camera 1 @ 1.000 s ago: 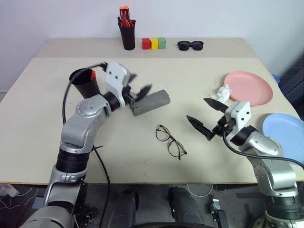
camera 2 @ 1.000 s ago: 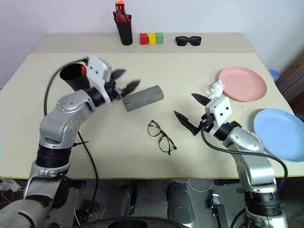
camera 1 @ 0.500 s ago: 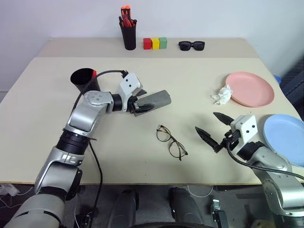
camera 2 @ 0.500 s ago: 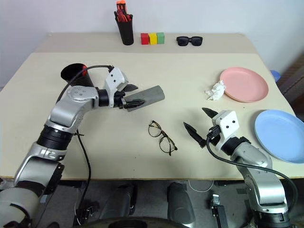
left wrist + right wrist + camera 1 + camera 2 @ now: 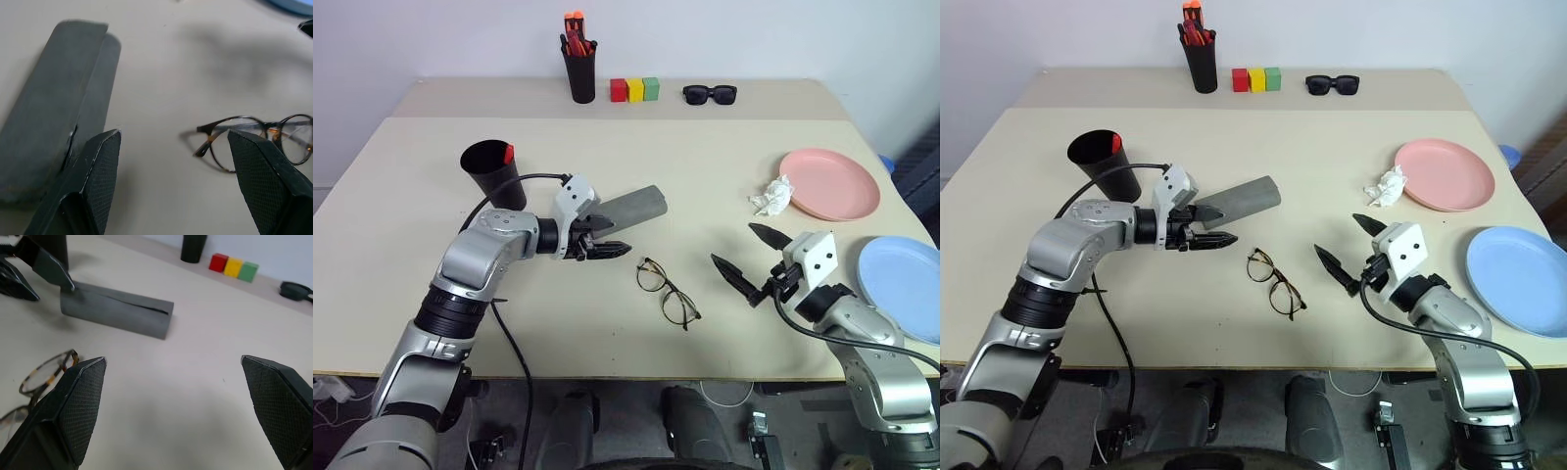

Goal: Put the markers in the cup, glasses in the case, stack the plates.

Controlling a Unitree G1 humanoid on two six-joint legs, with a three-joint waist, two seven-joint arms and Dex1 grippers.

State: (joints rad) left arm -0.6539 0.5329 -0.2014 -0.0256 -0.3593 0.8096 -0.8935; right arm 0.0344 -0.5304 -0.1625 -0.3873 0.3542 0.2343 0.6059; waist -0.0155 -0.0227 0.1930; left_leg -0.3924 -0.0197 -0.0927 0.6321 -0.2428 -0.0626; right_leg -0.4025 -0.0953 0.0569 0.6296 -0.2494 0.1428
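Left end effector [image 5: 604, 240] has dropped from above the case [image 5: 628, 209] towards the worktop [image 5: 724, 127], fingers spread and empty, now at the case's near end and pointing toward the glasses [image 5: 666, 291]. The case has stayed put and looks shut, with one finger seemingly touching its end. Right end effector [image 5: 751, 262] hangs wide apart and empty, at 3 o'clock of the glasses, barely shifted. Glasses lie folded shut at 5 o'clock of the case, apart from it. Judgement: the glasses step is under way, nothing grasped. Cup [image 5: 492, 172] holds a marker; pink plate [image 5: 832, 183] and blue plate [image 5: 901, 279] remain unstacked.
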